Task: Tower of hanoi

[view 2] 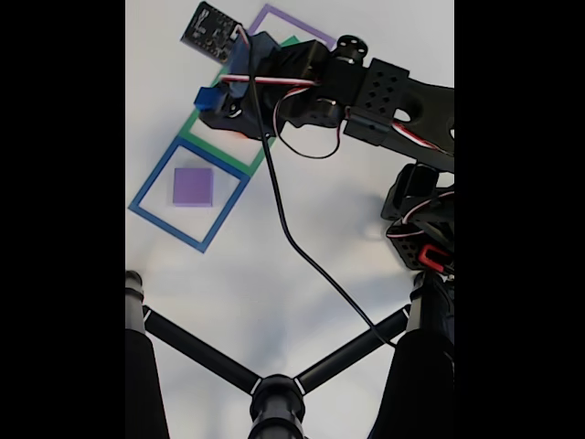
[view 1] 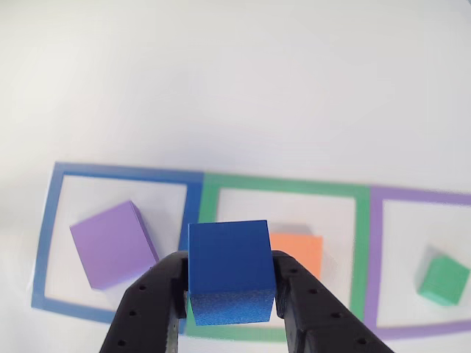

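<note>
The black fingers [view 1: 231,294] are clamped on the sides of the blue cube [view 1: 231,268], held aloft over the green square [view 1: 283,188]. Judging by this, the cube should stay level and move across to above the small green block. The purple block [view 1: 114,243] in the blue square [view 1: 118,173] and the small green block [view 1: 443,279] in the purple square [view 1: 423,196] lie clear on the table [view 1: 235,81].

A white bench [view 2: 311,274] spans the middle of the fixed view; a black tripod-like stand [view 2: 274,393] with three spreading legs occupies the lower part of the frame
</note>
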Action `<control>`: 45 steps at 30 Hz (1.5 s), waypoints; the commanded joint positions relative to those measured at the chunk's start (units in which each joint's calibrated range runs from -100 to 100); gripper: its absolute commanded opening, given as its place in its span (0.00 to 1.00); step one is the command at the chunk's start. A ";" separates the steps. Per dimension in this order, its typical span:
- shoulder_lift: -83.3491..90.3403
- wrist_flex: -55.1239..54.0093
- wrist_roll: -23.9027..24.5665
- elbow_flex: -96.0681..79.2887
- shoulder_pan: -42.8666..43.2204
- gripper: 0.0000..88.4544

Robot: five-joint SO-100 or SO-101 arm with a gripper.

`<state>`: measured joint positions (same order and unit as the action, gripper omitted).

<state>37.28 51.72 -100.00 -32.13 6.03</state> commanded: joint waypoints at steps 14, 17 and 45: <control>11.28 30.15 0.00 15.64 -33.97 0.07; 11.52 26.67 0.00 11.91 -38.70 0.07; -3.55 -66.98 0.00 -46.43 -39.77 0.07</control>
<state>37.11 -8.75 -99.80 -78.92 -36.54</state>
